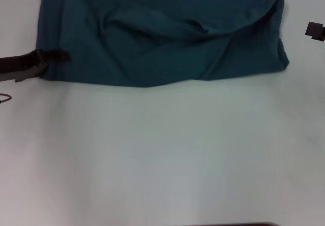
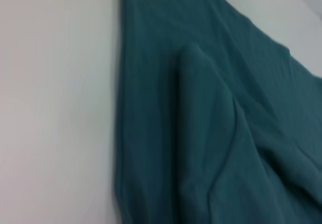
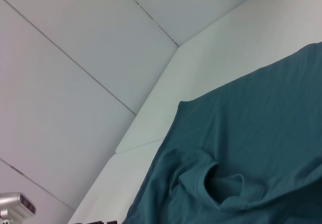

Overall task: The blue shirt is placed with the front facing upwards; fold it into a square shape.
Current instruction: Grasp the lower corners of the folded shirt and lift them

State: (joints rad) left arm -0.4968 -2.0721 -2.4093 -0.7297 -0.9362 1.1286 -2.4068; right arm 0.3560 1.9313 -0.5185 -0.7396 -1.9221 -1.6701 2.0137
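1. Head view: blue shirt [image 1: 162, 38] spread across the far half of the white table [image 1: 162, 155], from 10 o'clock to 2 o'clock, running off the top edge. Plain teal fabric showing, no lettering visible. Long raised fold across the middle; near hem sagging towards 6 o'clock; right corner bunched and lifted.
2. Head view: left gripper [image 1: 62, 55] entering from 9 o'clock, dark fingers lying at the shirt's left edge, over the cloth; pinching it or not, cannot tell.
3. Head view: right gripper [image 1: 315, 30], only a small dark piece at 3 o'clock, apart from the shirt's right edge. Open or closed, cannot tell.
4. Left wrist view: shirt [image 2: 216, 113] filling most of the picture, one long edge against the bare table [image 2: 55, 103]; rounded ridge of cloth through the middle. No fingers in sight.
5. Right wrist view: shirt [image 3: 251, 153] on the table [image 3: 211, 68], crumpled hollow fold near 6 o'clock. Pale tiled floor [image 3: 75, 48] beyond the table edge, 9 to 12 o'clock. No fingers in sight.
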